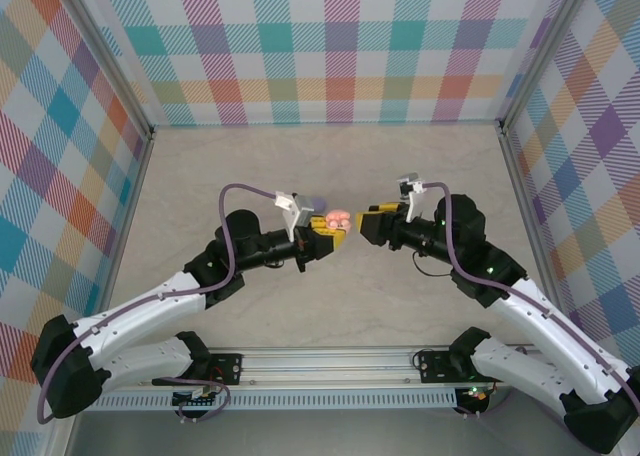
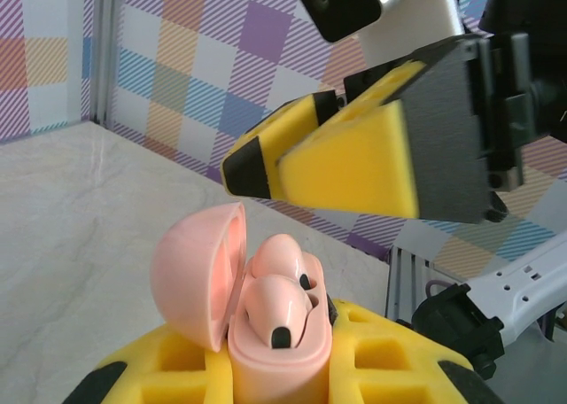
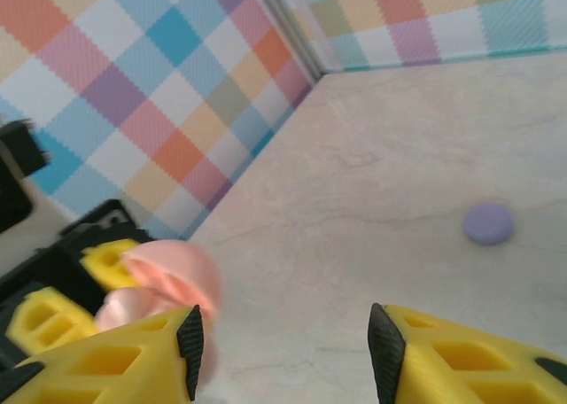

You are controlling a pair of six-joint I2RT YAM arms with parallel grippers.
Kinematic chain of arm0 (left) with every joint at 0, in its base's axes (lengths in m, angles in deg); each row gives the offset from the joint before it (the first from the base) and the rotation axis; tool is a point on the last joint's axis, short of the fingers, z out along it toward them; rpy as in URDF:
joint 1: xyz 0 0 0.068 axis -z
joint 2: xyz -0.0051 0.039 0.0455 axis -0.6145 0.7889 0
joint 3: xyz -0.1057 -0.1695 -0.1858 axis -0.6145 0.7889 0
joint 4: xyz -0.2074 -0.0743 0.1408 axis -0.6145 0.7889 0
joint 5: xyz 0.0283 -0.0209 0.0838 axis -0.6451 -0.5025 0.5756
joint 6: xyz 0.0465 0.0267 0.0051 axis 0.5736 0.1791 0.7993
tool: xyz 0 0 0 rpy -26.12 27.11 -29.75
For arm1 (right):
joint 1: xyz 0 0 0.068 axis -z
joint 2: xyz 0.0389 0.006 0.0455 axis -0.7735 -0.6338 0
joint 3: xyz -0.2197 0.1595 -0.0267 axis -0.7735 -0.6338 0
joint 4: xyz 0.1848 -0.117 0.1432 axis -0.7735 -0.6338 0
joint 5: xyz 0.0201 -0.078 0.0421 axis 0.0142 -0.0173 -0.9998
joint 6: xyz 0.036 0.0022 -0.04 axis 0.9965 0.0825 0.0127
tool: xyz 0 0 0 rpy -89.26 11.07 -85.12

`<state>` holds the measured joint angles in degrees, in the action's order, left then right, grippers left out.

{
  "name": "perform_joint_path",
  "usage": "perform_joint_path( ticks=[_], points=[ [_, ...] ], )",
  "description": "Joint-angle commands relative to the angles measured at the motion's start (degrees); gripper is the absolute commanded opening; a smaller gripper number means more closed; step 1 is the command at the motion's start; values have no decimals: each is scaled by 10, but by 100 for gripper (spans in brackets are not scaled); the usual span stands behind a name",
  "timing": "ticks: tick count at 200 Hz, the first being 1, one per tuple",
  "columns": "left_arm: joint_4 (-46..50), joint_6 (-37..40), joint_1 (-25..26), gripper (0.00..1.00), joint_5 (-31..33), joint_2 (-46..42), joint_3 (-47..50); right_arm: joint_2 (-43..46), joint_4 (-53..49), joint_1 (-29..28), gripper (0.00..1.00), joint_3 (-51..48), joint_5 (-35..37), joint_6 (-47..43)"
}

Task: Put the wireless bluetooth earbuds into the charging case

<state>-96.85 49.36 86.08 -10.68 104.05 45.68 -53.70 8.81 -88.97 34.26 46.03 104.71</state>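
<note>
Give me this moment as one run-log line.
left pincer: shut on pink case, lid open | pink earbuds: two seated inside | right pincer: open, empty, near case | purple case: on table

Your pale marbled tabletop (image 1: pixel 330 156), checked walls (image 1: pixel 340 36) at nine, twelve and three o'clock, metal rail (image 1: pixel 330 361) at six.
</note>
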Motion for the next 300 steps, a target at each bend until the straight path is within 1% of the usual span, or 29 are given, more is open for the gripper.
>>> perform_joint_path(
  ticks=[1,29,53,82,101,116,137,180,230,268,300],
  points=[
    [19,28,9,0,-2,-24,-14,0,-42,0,55,14,63,-7],
    [33,32,9,0,-9,-39,-14,-22,-61,5,54,24,44,-15],
    [37,29,9,0,-28,-47,-15,-36,-53,14,50,20,6,-17],
    [35,24,9,0,-56,-52,-18,-39,-8,41,45,-5,-74,-4],
    [26,14,9,1,-77,-54,-18,-37,28,57,38,-21,-131,3],
    [20,3,9,1,-94,-51,-19,-37,43,63,35,-28,-161,5],
    [17,0,9,1,-100,-46,-20,-37,56,71,32,-33,-191,5],
    [-7,-14,9,1,-104,-39,-17,-56,86,80,31,-31,-255,8],
    [-11,-15,9,1,-111,-26,-23,-82,105,80,25,-21,-297,11],
    [-12,-18,9,1,-111,-10,-28,-95,125,79,22,-17,-331,18],
    [-1,-21,9,1,-96,4,-33,-91,144,80,22,-22,-349,25]
  ],
)
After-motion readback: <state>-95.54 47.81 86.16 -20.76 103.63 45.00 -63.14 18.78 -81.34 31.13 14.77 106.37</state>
